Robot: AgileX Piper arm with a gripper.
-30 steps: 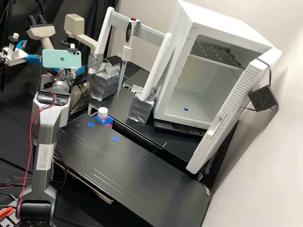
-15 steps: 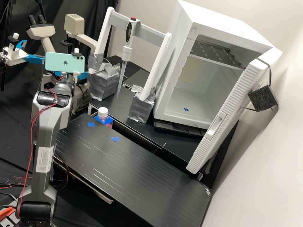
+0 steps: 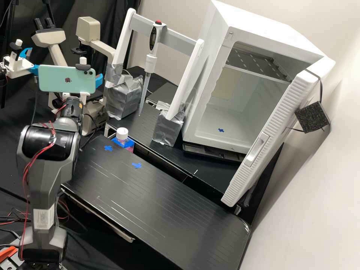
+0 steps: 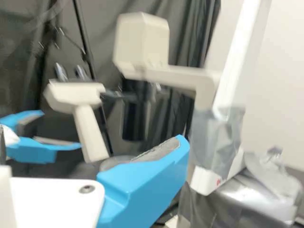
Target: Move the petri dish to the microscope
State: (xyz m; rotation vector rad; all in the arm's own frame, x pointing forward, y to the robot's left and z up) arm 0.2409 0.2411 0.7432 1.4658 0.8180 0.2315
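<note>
Apparently, the late stage is under way: the gripper [image 3: 99, 80] is held near the microscope [image 3: 48, 38], towards ten o'clock, but delivery cannot be confirmed. The petri dish cannot be placed, but the jaws are spread.

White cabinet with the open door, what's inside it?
Inside the white cabinet, a metal shelf sits high and a blue cross lies below; the open door hides part of the interior.
</note>
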